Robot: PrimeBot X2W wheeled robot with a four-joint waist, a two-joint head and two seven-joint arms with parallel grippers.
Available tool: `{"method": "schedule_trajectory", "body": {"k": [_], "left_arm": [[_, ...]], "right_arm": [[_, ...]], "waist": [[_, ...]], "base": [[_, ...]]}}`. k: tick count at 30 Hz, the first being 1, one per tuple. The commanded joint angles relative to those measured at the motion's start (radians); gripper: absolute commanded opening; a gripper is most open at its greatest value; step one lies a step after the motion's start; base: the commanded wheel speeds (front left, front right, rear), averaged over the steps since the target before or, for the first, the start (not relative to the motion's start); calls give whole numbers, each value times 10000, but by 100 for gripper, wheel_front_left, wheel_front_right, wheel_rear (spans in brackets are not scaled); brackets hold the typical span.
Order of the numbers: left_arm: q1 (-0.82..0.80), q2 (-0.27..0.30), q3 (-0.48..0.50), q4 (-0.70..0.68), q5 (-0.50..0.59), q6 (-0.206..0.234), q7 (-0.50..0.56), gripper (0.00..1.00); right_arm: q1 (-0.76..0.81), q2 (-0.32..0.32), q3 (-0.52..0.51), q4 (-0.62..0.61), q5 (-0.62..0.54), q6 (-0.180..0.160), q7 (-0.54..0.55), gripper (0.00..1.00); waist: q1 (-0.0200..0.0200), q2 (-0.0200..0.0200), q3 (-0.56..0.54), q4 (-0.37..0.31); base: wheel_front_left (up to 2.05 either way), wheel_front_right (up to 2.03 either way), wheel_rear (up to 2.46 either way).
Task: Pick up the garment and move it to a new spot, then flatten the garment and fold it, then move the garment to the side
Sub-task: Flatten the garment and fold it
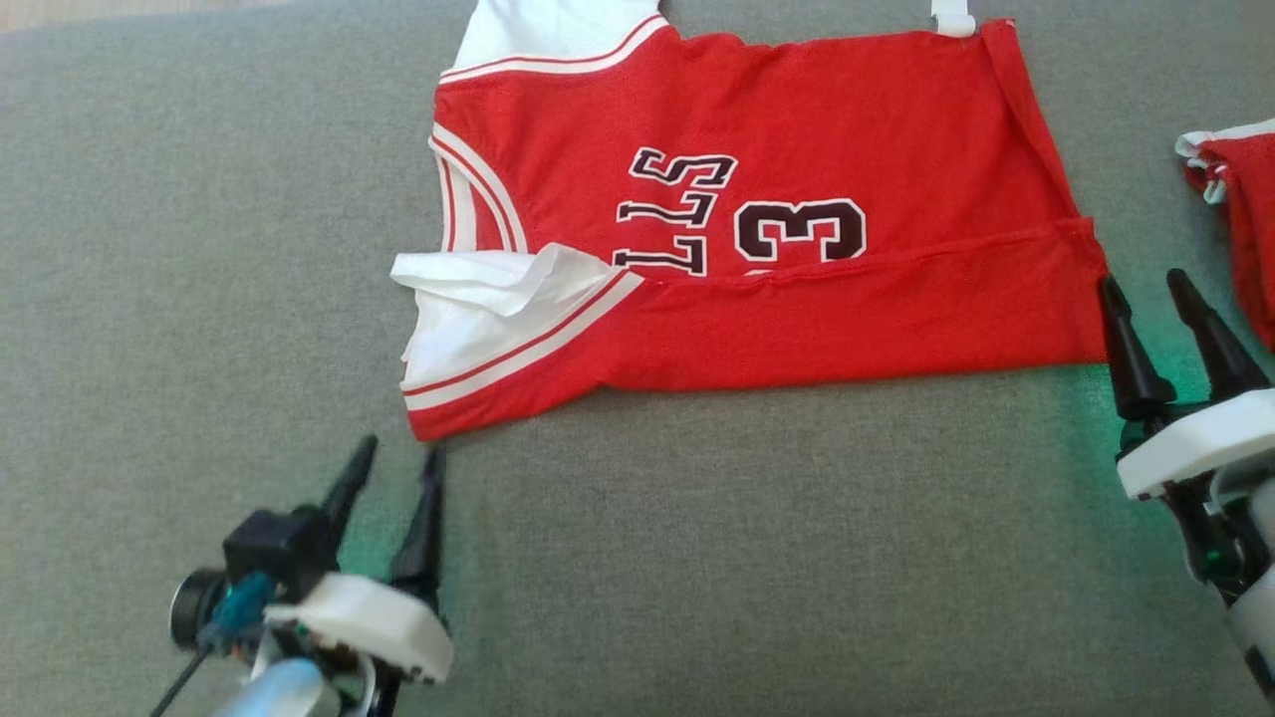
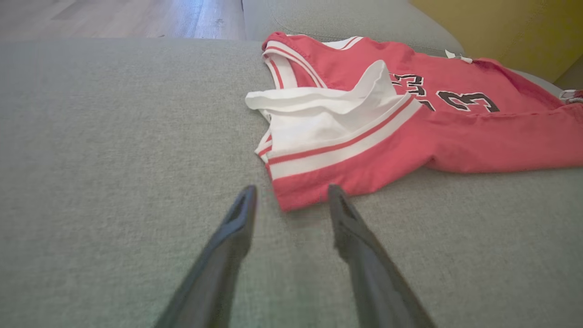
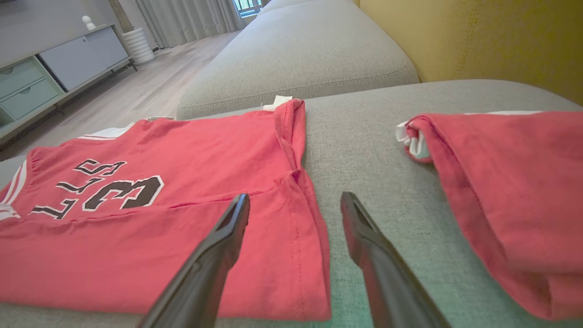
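Note:
The garment (image 1: pixel 777 199) is a red basketball jersey with white trim and a black number, spread on the grey sofa seat with its near long edge folded up over the front. In the left wrist view the garment (image 2: pixel 410 132) shows a rumpled white shoulder part. My left gripper (image 1: pixel 398 458) stands open just short of the jersey's near left corner, holding nothing; the left gripper (image 2: pixel 291 193) has that corner just beyond its tips. My right gripper (image 1: pixel 1150 284) is open at the jersey's near right corner; the right gripper (image 3: pixel 296 198) straddles the side hem of the garment (image 3: pixel 159 218).
A second red garment (image 1: pixel 1240 219) lies folded at the right edge, seen as a second red garment (image 3: pixel 514 191) close to my right fingers. The grey sofa seat (image 1: pixel 747 558) is bare in front. A yellow backrest (image 3: pixel 478 41) and a cabinet (image 3: pixel 50 68) stand beyond.

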Motion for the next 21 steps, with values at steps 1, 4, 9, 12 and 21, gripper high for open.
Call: {"method": "schedule_trajectory", "body": {"k": [1, 4, 9, 12, 21], "left_arm": [[-691, 87, 366, -83, 88, -57, -1, 100], [-1078, -158, 260, 403, 98, -211, 126, 100], [-1436, -469, 284, 1361, -82, -383, 214, 100], [-1465, -607, 272, 1881, -233, -391, 360, 100], [-1379, -722, 150, 2248, -441, -643, 464, 0]], "right_arm": [[102, -275, 140, -259, 27, -7, -68, 100], [-17, -314, 198, -307, 28, -7, -20, 100], [-63, -392, 192, -323, 36, -7, 0, 100], [-35, -414, 171, -327, 66, -7, -1, 100], [25, -332, 56, -243, 56, -7, 11, 100]], "waist": [[0, 0, 76, -43], [0, 0, 176, -118], [0, 0, 278, -253], [0, 0, 294, -314], [0, 0, 303, -260]], "base": [[0, 0, 0], [0, 0, 0], [0, 0, 0], [0, 0, 0], [0, 0, 0]]}}
